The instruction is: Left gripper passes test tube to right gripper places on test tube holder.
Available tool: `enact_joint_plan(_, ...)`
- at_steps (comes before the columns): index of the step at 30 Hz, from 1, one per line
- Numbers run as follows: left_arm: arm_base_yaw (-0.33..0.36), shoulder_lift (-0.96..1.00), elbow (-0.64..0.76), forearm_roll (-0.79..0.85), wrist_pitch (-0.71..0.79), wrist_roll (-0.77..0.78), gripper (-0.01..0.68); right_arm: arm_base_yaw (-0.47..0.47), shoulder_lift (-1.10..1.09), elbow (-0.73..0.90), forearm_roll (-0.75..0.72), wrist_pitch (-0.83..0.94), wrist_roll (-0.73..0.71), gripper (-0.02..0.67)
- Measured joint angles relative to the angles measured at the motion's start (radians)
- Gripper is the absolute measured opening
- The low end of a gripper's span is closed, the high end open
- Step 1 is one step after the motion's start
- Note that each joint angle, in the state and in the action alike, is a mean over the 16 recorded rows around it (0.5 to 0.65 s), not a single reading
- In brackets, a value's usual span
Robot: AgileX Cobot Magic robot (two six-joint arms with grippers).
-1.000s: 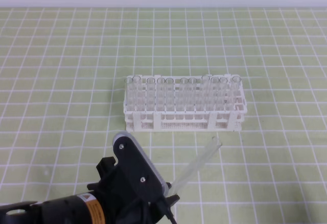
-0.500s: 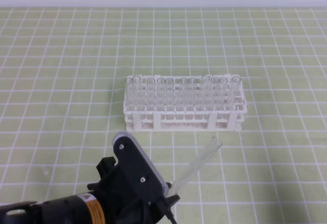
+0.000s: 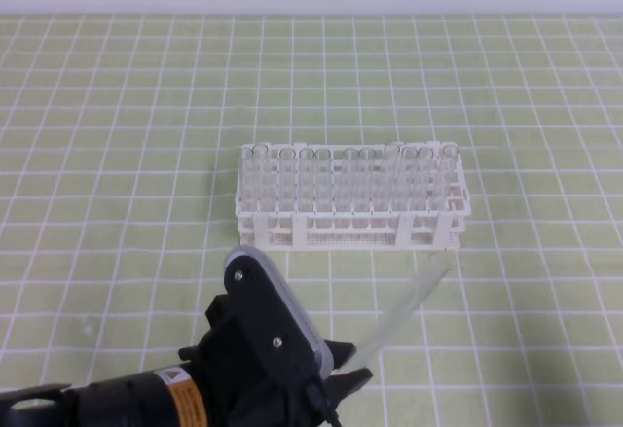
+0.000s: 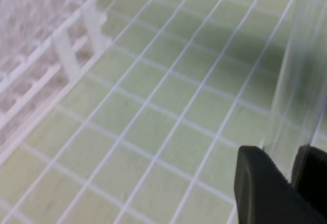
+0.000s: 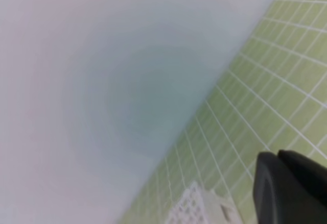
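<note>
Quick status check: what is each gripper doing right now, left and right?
Left gripper: closed on the test tube, which is held clear of the test tube holder.
Right gripper: shut, holding nothing.

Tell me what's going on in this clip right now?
The left gripper is holding a clear test tube by its lower end, tilted so the tube points up and to the right, toward the white test tube holder, which is already packed with other tubes. The tube is off the green grid mat and not yet handed over. The right gripper is shut, holds nothing, and does not appear in the overhead view, so it has not come in to take the tube.
</note>
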Motion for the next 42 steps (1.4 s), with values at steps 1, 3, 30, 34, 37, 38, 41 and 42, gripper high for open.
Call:
enact_joint_plan(1, 0.000, 0.000, 0.000, 0.000, -0.012, 0.000, 0.093, 0.000, 0.010, -0.010, 0.008, 0.022, -0.034, -0.018)
enact_joint_plan(3, 0.000, -0.001, 0.000, 0.000, -0.035, 0.000, 0.087, 0.000, 0.032, -0.036, 0.033, 0.072, -0.122, -0.018)
enact_joint_plan(30, 0.000, 0.004, 0.000, 0.000, -0.180, 0.000, 0.090, 0.071, 0.391, -0.295, 0.447, 0.773, -1.267, 0.153)
enact_joint_plan(34, 0.000, 0.018, 0.000, 0.000, -0.229, 0.000, 0.084, 0.084, 0.423, -0.317, 0.446, 0.807, -1.293, 0.265)
enact_joint_plan(37, 0.000, 0.038, 0.000, 0.000, -0.269, 0.000, 0.084, 0.095, 0.444, -0.330, 0.446, 0.821, -1.307, 0.344)
enact_joint_plan(38, 0.000, 0.047, 0.000, 0.000, -0.284, 0.000, 0.087, 0.098, 0.452, -0.333, 0.446, 0.826, -1.311, 0.366)
enact_joint_plan(41, 0.000, 0.078, 0.000, 0.000, -0.342, 0.000, 0.081, 0.106, 0.473, -0.339, 0.446, 0.838, -1.323, 0.417)
enact_joint_plan(42, 0.000, 0.090, 0.000, 0.000, -0.361, 0.000, 0.081, 0.108, 0.479, -0.340, 0.446, 0.841, -1.328, 0.427)
